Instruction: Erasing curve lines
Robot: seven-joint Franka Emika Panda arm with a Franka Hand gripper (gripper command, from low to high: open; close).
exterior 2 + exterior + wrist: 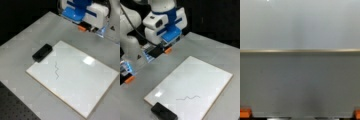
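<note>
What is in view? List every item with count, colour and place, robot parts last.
board: one, white, flat on the table.
squiggle: one, faint dark grey, unerased, on the board near the eraser.
eraser: one, black, on the table at the board's short edge, untouched.
table: one, grey.
gripper: one, white and blue, orange fingertips, over bare table far from the squiggle, holding nothing; wrist view shows the fingertips wide apart.
</note>
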